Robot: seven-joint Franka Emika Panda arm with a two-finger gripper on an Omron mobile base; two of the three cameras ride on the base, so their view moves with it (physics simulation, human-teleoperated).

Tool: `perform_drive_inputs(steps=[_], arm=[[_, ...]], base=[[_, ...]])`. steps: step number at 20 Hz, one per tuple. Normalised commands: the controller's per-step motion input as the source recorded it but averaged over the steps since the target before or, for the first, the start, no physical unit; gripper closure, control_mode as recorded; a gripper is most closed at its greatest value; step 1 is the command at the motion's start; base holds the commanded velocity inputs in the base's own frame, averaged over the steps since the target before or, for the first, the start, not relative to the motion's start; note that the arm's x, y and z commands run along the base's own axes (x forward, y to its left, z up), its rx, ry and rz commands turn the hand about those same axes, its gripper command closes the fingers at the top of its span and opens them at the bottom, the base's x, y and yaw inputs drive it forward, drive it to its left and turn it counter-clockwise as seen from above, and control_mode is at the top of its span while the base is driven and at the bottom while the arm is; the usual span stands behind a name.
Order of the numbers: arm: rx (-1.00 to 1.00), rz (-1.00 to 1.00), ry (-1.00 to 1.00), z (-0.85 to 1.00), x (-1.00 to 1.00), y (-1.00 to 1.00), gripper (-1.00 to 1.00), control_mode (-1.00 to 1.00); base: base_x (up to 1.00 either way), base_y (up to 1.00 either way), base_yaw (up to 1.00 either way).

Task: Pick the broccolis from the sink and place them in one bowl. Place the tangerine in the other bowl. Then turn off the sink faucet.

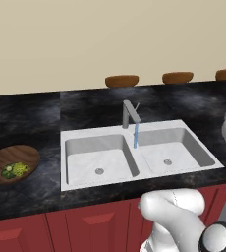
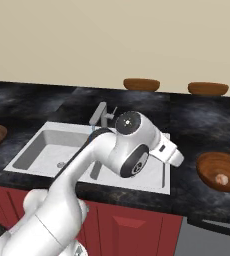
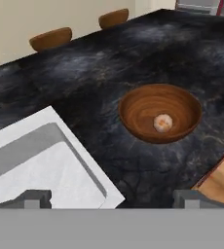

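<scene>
The broccolis [image 1: 14, 170] lie together in the wide wooden bowl [image 1: 26, 156] on the counter left of the sink [image 1: 80, 139]. In the other wooden bowl [image 3: 182, 101], right of the sink, rests the tangerine [image 3: 162, 122], which the right base view also catches as the tangerine [image 2: 221, 178] inside the bowl [image 2: 207, 167]. My gripper [image 3: 111, 200] is open and holds nothing; it hovers above the counter between the sink's right corner and that bowl. A thin blue stream of water [image 1: 135, 136] runs from the sink faucet [image 1: 129, 113].
Small brown oval stool seats stand beyond the back edge of the dark counter by the wall. My white arm [image 2: 107, 150] reaches across the sink's front in the right base view. Red cabinet fronts [image 1: 85, 226] run below the counter.
</scene>
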Motion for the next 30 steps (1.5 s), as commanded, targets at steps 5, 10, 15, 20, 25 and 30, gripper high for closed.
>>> perform_drive_inputs(steps=[5,10,15,20,25,30], arm=[[-0.21,0.47,-0.12,0.79,-0.01,0.54,-1.00,-1.00],[-0.33,0.53,-0.02,0.24,-0.11,0.60,-1.00,-1.00],[-0.44,0.56,-0.13,0.23,0.00,0.69,-1.00,-1.00],[-0.41,0.56,-0.31,-0.01,0.01,0.63,-1.00,-1.00],[-0.32,0.43,-0.25,-0.05,0.03,0.45,-1.00,-1.00],[-0.06,-0.05,0.01,0.00,0.08,0.03,-1.00,-1.00]], base=[[0.00,0.00,0.00],[0.00,0.00,0.00],[0.00,0.00,0.00],[0.00,0.00,0.00],[0.00,0.00,0.00],[0.00,0.00,0.00]])
